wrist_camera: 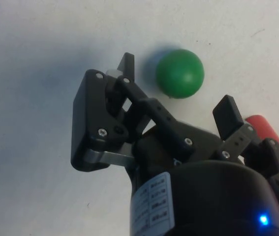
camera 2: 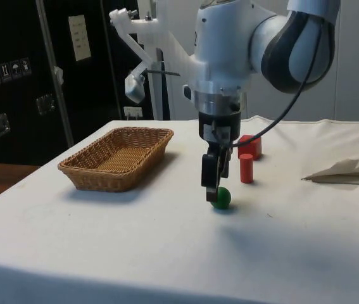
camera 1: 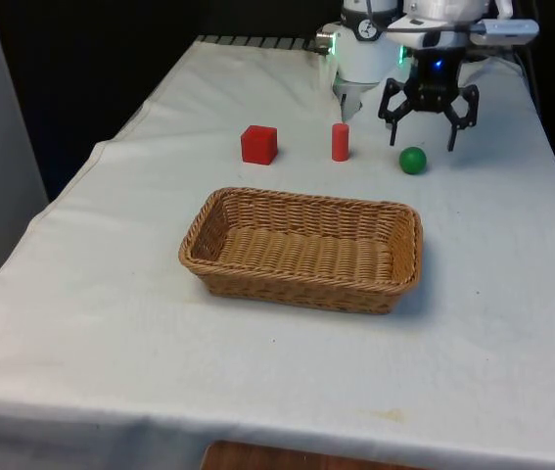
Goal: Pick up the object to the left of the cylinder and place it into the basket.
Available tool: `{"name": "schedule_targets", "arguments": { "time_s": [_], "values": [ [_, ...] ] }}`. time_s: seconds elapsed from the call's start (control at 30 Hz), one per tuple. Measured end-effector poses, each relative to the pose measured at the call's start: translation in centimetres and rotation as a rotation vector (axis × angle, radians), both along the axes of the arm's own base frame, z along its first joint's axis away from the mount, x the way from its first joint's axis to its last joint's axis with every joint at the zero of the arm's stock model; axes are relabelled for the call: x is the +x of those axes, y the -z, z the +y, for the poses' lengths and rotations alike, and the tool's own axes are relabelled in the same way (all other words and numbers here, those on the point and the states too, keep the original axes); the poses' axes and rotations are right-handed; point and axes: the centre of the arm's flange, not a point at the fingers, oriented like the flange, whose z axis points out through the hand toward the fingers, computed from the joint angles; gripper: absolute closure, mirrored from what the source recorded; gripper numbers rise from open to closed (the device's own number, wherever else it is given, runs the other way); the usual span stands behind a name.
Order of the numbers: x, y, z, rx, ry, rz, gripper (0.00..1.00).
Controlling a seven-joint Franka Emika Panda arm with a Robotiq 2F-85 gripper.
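White-clothed table, soft fabric, a few creases. Wicker basket: oblong, woven, tan, shallow, empty, long axis across the front view, in mid table.

Gripper: black, fingers spread wide, holding nothing, tips low over the cloth.

Red cube: matte, sharp-edged, on the front view's left of the cylinder. Red cylinder: small, upright, smooth. Green ball: smooth, round, likely to roll; on the front view's right of the cylinder, which is the robot's own left.

Key relation: the ball sits just below and slightly ahead of the open fingers, not yet between them, so it looks like the target. The next move likely needs a small shift over the ball, then a descent. The basket lies beyond, toward the front view's left.
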Motion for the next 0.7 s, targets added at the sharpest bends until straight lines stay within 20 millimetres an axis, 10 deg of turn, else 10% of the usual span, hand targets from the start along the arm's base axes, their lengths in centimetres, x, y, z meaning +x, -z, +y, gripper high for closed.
{"name": "schedule_targets", "arguments": {
  "time_s": [0.7],
  "values": [
    [-0.2, 2.2, -1.2, -0.007, 0.006, -0.001, 0.00]
  ]
}}
